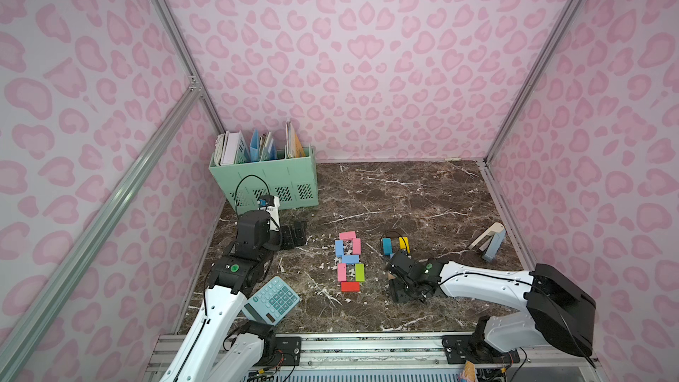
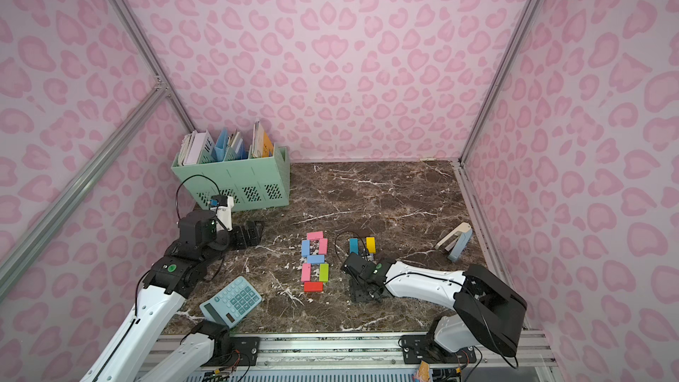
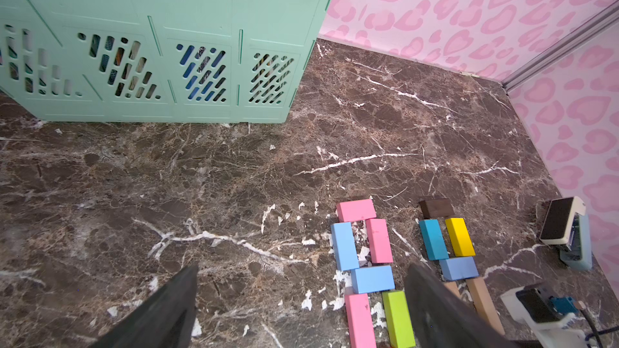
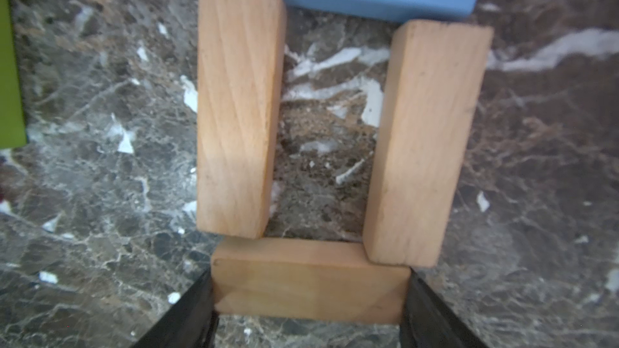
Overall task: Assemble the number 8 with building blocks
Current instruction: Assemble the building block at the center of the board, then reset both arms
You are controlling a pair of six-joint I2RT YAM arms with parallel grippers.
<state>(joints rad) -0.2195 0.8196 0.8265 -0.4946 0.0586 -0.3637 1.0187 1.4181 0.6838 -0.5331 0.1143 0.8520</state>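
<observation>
Clamping bare-wood block (image 4: 311,272) by ends, right gripper (image 4: 310,296); long axis spanning jaws, rectangular, smooth-grained; left gripper (image 3: 301,267) wide, empty.

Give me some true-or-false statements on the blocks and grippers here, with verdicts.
1. The left gripper holds a block. False: it is open and empty.
2. The right gripper grips a bare wooden block by its ends. True.
3. A red block lies next to a green block. True.
4. The calculator lies in among the blocks. False: it lies off to one side, apart from them.
</observation>
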